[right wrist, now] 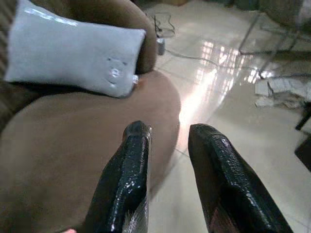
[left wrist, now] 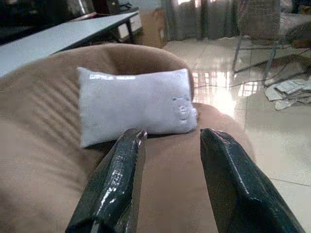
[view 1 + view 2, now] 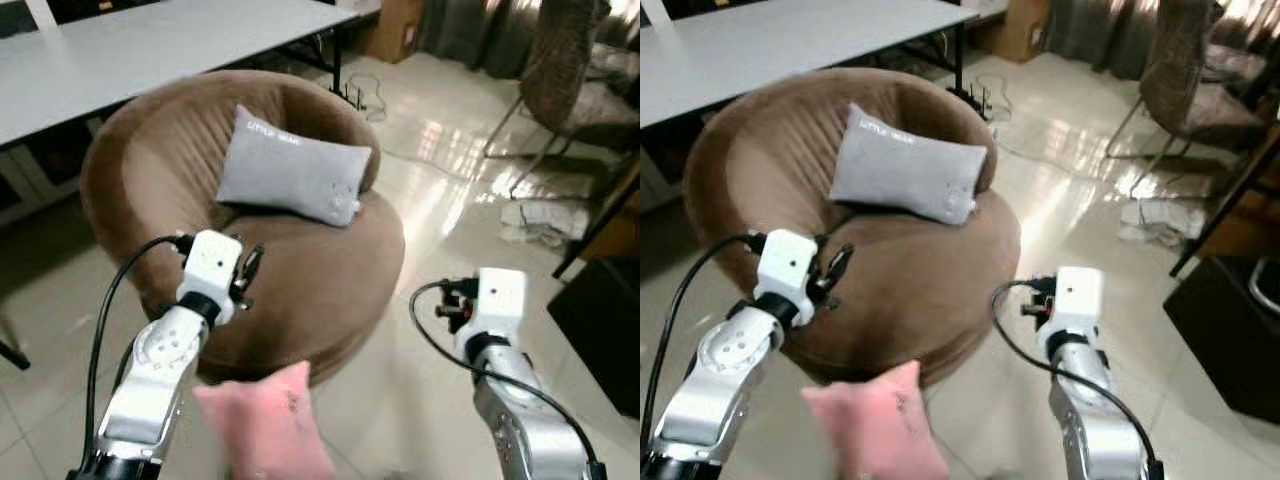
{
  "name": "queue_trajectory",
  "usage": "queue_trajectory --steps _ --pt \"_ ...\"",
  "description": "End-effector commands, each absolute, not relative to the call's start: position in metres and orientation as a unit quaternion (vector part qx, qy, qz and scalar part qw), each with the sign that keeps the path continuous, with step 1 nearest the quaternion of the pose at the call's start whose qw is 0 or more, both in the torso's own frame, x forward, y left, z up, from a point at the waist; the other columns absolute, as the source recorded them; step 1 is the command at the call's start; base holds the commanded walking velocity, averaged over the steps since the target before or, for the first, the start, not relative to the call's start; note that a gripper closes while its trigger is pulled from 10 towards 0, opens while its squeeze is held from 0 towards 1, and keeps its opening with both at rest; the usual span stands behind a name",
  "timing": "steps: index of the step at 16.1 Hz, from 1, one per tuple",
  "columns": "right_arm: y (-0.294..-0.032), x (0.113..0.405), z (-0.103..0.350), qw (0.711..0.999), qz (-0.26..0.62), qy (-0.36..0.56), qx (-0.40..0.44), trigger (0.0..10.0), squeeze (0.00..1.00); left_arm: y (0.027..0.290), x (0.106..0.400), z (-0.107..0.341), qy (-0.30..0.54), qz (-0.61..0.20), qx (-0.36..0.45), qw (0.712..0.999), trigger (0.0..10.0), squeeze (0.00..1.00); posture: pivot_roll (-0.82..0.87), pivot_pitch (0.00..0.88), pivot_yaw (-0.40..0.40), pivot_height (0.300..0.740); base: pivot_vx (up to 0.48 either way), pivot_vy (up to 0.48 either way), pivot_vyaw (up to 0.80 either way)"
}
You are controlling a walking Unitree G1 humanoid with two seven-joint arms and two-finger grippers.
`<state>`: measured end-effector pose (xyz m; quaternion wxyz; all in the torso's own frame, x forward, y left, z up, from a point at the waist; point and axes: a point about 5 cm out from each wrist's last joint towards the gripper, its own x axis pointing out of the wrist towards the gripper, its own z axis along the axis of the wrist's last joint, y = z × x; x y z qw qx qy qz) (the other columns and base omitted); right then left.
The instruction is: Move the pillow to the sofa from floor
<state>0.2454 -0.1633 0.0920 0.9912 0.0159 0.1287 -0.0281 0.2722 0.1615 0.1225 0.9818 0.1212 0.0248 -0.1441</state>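
Note:
A round brown sofa (image 3: 300, 280) stands right before me. A grey pillow (image 3: 292, 172) with a small bear face leans against its backrest. A pink pillow (image 3: 268, 425), blurred, lies low between my two arms in front of the sofa's base; I cannot tell if it rests on the floor. My left gripper (image 2: 170, 137) hovers open over the seat, pointing at the grey pillow (image 2: 133, 104), nothing between its fingers. My right gripper (image 1: 167, 130) is open too, above the sofa's front right edge (image 1: 160, 97) and the glossy floor.
A long white table (image 3: 150, 45) stands behind the sofa, cables (image 3: 365, 95) lying on the floor beside it. A chair (image 3: 565, 80) and crumpled papers (image 3: 550, 215) are at the right, with a dark cabinet (image 3: 600, 320) close by. Shiny tiled floor (image 3: 430, 200) lies right of the sofa.

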Motion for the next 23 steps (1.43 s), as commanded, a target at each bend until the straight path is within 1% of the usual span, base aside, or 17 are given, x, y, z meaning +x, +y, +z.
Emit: queue_trajectory --steps 1,5,19,23 --pt "-0.1693 0.244 0.0926 0.991 -0.037 0.127 0.012 10.0 0.0 0.1572 0.2719 0.1232 0.022 -0.15 0.12 0.981 10.0 0.0 -0.03 0.03 0.019 0.74 0.0 0.431 0.0" --pt "-0.169 0.2432 0.0909 0.991 -0.035 0.128 0.009 10.0 0.0 0.157 0.271 0.123 0.022 -0.152 0.121 0.981 10.0 0.0 -0.03 0.026 0.019 0.74 0.0 0.437 0.0" --pt "-0.1683 0.2411 0.0919 0.991 -0.04 0.131 0.004 10.0 0.0 0.1489 0.276 0.1209 0.023 -0.17 0.123 0.978 10.0 0.0 -0.03 0.046 0.038 0.74 0.0 0.436 -0.8" --pt "-0.1637 0.2394 0.0958 0.992 -0.025 0.118 -0.022 10.0 0.0 0.1483 0.2777 0.12 0.021 -0.173 0.119 0.977 10.0 0.0 -0.04 0.043 0.042 0.74 0.0 0.436 -0.8"
